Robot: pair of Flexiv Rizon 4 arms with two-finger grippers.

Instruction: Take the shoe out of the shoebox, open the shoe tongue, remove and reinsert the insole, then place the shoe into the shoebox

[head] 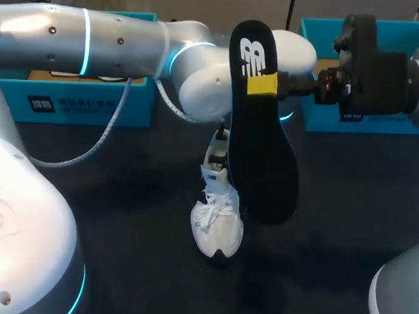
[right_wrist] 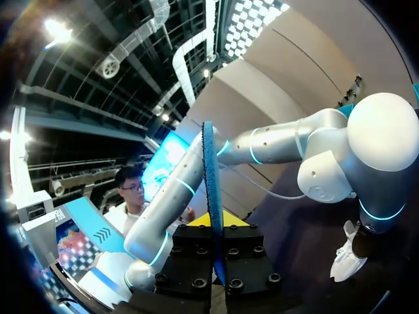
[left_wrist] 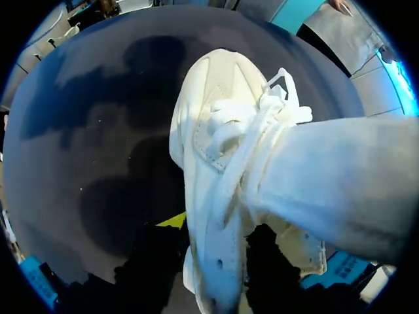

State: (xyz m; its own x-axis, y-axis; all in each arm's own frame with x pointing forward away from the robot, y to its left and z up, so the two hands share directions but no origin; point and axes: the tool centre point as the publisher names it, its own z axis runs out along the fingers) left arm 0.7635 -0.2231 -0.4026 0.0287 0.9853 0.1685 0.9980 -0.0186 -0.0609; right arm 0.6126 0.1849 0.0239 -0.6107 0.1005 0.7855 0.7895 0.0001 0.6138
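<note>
Your right fingers [head: 262, 84] pinch the insole [head: 259, 152], hanging at 1 o'clock of the shoe [head: 216, 224]. Your left fingers [left_wrist: 154, 268] clamp its heel on the surface [head: 122, 216]. Feed the insole's lower end into the opening, toward 6 o'clock.

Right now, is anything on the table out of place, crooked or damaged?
Only the black insole is out of its place: the right pincer holds it upright in the air, above the white shoe, whose laces lie loose. The left pincer grips the shoe at its heel end. I see no damage or spill.
</note>
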